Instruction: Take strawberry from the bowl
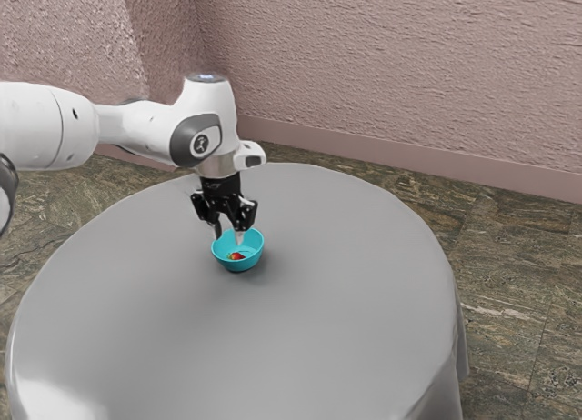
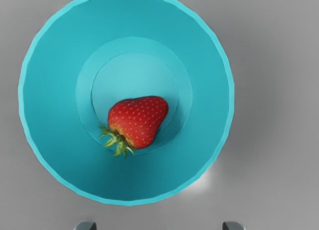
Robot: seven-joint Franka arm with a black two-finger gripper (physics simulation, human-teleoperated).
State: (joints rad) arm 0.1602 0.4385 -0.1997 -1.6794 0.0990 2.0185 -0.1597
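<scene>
Around our gripper point(image 1: 228, 237) we have a round table under a smooth grey cloth point(image 1: 346, 334), with a turquoise bowl point(image 2: 52, 98) standing upright on it, just below our fingertips. The strawberry point(image 2: 137, 121) lies inside that bowl, on its floor, and the bowl's wall rises all around it. One stretch of the rim lies between the berry and the line of our fingertips as the wrist view has them.

Our arm point(image 1: 45, 125) comes in from the exterior view's left, its forearm nearly level, and our hand hangs from it with the fingers pointing down toward the bowl. The two fingers stand wide apart with a gap between them, gripping nothing.

In the wrist view we can make out the berry's pale seeds and its green leafy cap point(image 2: 118, 142), which sits on the side nearer our fingertips, while the red tip points away from them. The exterior view gives us the room: a rough pinkish wall point(image 1: 409, 70) beyond the table, a plain skirting board point(image 1: 409, 166) along its foot, and a mottled stone-like floor point(image 1: 509, 293).
</scene>
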